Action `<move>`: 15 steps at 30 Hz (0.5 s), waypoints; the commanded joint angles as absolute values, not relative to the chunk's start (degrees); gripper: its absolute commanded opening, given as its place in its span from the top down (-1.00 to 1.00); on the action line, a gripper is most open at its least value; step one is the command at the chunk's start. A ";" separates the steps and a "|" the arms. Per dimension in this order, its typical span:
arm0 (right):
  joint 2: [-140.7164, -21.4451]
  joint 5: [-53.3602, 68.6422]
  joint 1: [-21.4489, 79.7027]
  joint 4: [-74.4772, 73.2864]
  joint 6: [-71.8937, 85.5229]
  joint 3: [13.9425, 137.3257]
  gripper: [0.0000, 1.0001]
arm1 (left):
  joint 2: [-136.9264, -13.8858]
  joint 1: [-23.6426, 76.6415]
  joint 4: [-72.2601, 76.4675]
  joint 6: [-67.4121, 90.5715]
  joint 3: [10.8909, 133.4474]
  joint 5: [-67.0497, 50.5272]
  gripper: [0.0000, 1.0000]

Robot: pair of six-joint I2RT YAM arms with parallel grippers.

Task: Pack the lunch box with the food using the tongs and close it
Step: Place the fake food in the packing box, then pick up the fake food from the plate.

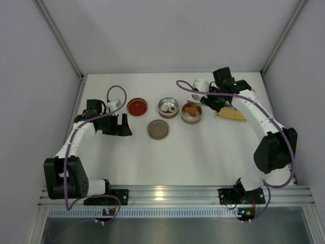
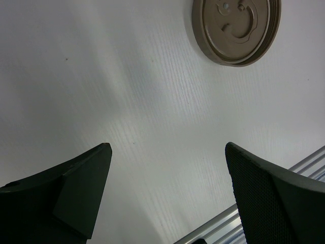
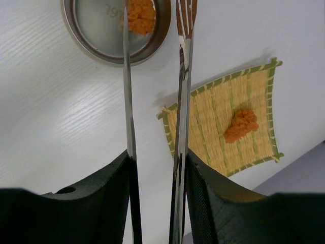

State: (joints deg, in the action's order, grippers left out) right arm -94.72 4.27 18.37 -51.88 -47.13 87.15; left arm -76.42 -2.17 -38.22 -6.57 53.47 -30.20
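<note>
My right gripper (image 3: 157, 155) is shut on the silver tongs (image 3: 181, 76), one thin arm against each finger. The two arms stand slightly apart and reach over an open round tin (image 3: 91, 43) of the lunch box, where an orange chunk of food (image 3: 141, 15) lies. The tong tips run out of the wrist view. Another orange chunk (image 3: 241, 124) rests on the yellow woven mat (image 3: 213, 109). From above, the right gripper (image 1: 216, 101) hovers between the mat (image 1: 231, 115) and that tin (image 1: 191, 113). A second tin (image 1: 168, 107) holds white, dark and red pieces. My left gripper (image 2: 167, 150) is open over bare table.
A red lid (image 1: 137, 107) lies left of the tins and a brown lid (image 1: 158, 129) lies in front of them, also seen from the left wrist as the brown lid (image 2: 236, 28). The aluminium rail (image 1: 172, 194) runs along the near edge. White walls enclose the table.
</note>
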 commanded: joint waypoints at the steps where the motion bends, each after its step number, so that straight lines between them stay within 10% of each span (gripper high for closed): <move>1: -88.42 5.54 18.81 -49.75 -46.23 89.65 0.16 | -75.67 -2.46 -37.71 -7.38 54.58 -31.03 -0.96; 15: -93.25 10.46 -6.74 -51.94 -46.05 94.13 0.17 | -75.59 -2.46 -37.97 -7.47 54.84 -30.94 -0.96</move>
